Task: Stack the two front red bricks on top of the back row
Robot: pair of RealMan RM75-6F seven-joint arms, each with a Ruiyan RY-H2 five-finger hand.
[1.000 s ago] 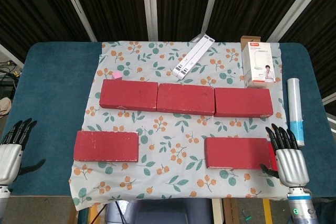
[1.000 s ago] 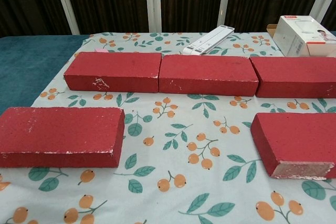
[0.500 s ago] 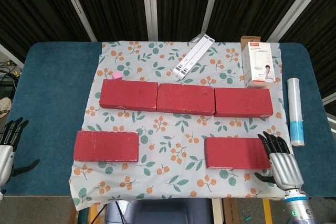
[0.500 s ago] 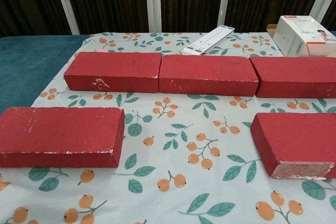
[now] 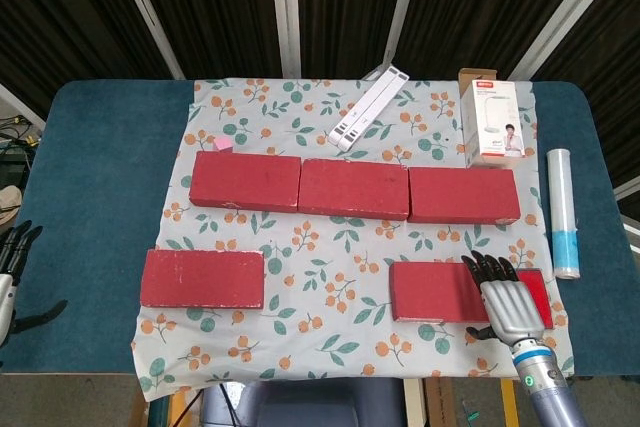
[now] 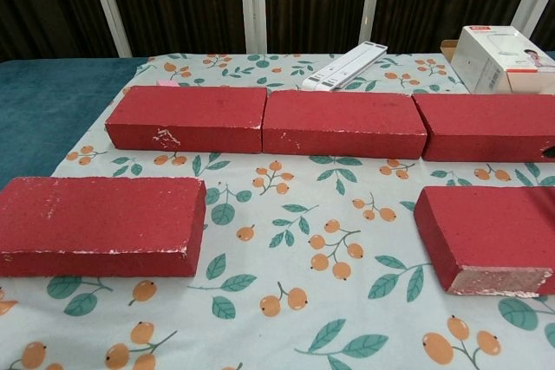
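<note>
Two front bricks lie flat on the bench — left front brick (image 5: 203, 278) at seven o'clock, right front brick (image 5: 440, 291) at five. The right robot hand (image 5: 509, 302) hovers over the latter, fingers spread, empty. Stiff, probably heavy, rough — grip across its long sides.

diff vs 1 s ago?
Right robot hand moved inward from the table's right edge and now lies over the front right brick; no grip visible. Left robot hand slid back, nearly out of view. All bricks, including the front left brick, stayed put.
</note>
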